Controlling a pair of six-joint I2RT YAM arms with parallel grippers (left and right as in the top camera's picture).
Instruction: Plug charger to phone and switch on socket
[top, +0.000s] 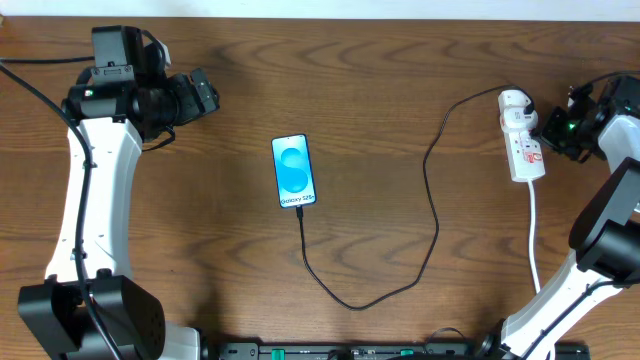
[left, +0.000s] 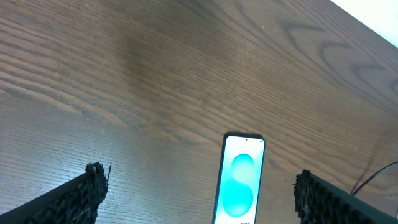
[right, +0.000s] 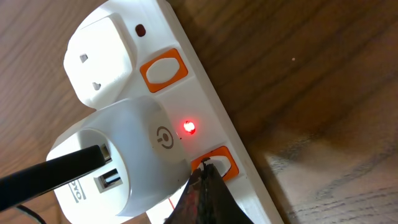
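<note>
Looking down through the overhead camera, I saw the phone (top: 293, 172) lying flat near the middle of the dark wooden tabletop (top: 380, 80), its blue screen lit and facing up. The charger (top: 432, 205), a thin black cable, met the phone's bottom edge. It looped toward the near side of the tabletop, then rose in a long curve to the far end of the socket (top: 524, 140), a white power strip at the right side. I could not tell whether the plug tip was fully seated in the phone.

The left jaws hung well apart from the phone, off to its far left, and were released. The left wrist camera showed two black fingertips (left: 87, 193) spread wide, with the phone's top end framed between them and touching neither.

The right jaws were at the socket, clenched on nothing. In the right wrist camera they formed a single dark wedge whose point touched the edge of an orange switch (right: 219, 160). A red light (right: 188, 127) glowed on the strip just beside it. A white adapter (right: 124, 155) sat in the strip with the black cable pushed into it. Farther along lay a second orange switch (right: 163, 68) beside a white plug (right: 99, 59).
</note>
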